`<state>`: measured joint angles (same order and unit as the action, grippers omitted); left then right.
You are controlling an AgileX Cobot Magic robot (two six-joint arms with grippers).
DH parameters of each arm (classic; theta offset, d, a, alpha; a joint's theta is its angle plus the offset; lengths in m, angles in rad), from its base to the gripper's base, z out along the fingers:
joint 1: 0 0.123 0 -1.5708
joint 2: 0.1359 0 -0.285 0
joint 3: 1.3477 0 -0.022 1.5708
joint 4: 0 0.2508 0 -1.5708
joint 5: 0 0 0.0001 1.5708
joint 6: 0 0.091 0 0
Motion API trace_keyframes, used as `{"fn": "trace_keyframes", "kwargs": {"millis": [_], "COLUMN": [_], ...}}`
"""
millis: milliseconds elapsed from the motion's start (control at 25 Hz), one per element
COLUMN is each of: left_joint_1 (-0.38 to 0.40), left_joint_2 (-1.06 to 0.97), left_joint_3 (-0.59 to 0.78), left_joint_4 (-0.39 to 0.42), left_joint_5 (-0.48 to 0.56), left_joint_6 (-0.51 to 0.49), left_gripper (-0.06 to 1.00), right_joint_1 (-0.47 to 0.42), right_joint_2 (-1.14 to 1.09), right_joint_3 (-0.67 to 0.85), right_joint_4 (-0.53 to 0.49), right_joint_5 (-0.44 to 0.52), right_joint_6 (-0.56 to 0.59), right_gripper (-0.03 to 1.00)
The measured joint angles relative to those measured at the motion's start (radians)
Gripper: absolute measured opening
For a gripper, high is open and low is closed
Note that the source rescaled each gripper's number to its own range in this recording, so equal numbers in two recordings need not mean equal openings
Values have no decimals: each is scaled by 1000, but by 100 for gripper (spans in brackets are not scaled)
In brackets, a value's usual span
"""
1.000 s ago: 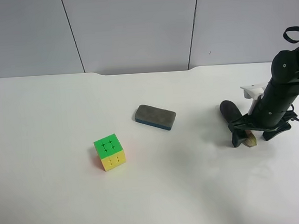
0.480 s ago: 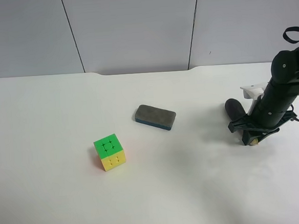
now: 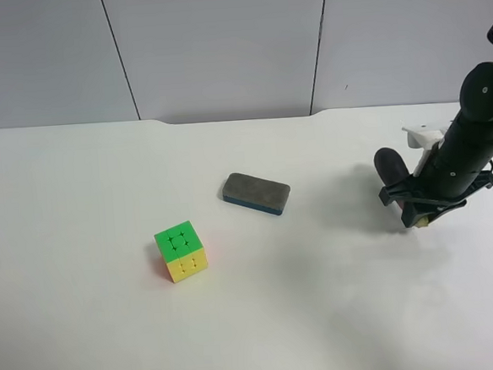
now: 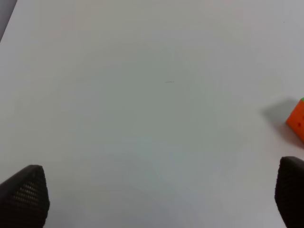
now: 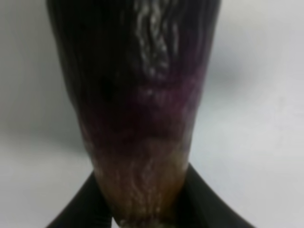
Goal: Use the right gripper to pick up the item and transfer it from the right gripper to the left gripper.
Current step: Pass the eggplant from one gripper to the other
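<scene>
The long, tapered dark purple eggplant toy (image 3: pixel 391 165) sits at about 3 o'clock on the white worktop (image 3: pixel 323 315) in the exterior high view. It is clamped near its pale yellowish stem end in the black right gripper (image 3: pixel 414 212). Its rounded dark end points toward 11 o'clock and the stem tip toward 5 o'clock. In the right wrist view the eggplant (image 5: pixel 142 118) fills the picture, with black fingers (image 5: pixel 80 209) pressed against both sides of its narrow end. Whether it touches the worktop I cannot tell.

At roughly 9 o'clock from the eggplant, well apart, lies a flat grey-blue eraser block (image 3: pixel 256 193). At 7 o'clock from that block stands a green-and-yellow puzzle cube (image 3: pixel 181 250), apart from it.

The left gripper (image 4: pixel 156 195) hangs over bare worktop with its fingertips (image 4: pixel 24 194) spread wide and nothing between them. An orange face of the cube (image 4: pixel 297 119) shows at the edge of its wrist view.
</scene>
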<state>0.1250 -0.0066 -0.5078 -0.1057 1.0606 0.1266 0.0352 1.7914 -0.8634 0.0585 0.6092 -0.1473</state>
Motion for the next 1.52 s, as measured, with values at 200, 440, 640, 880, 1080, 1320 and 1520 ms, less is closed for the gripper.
{"fn": "trace_keyframes", "kwargs": {"millis": [200,440,640,880,1080,1320,1520], "left_joint_1": [0,0,0,0,0,0,0], "left_joint_2": [0,0,0,0,0,0,12], "left_joint_3": [0,0,0,0,0,0,0], "left_joint_4": [0,0,0,0,0,0,-29], "left_joint_5": [0,0,0,0,0,0,0], "left_joint_6": [0,0,0,0,0,0,2], "left_gripper": [90,90,90,90,90,90,90], "right_joint_1": [23,144,257,373,493,666,716], "right_joint_2": [-90,-197,-272,-330,-340,-340,-346], "right_joint_3": [1,1,1,1,1,1,1], "right_joint_4": [33,34,30,26,24,-29,-47], "right_joint_5": [32,82,126,169,202,205,205], "right_joint_6": [-26,-60,-62,-82,-109,-134,-134], "right_gripper": [0,0,0,0,0,0,0]}}
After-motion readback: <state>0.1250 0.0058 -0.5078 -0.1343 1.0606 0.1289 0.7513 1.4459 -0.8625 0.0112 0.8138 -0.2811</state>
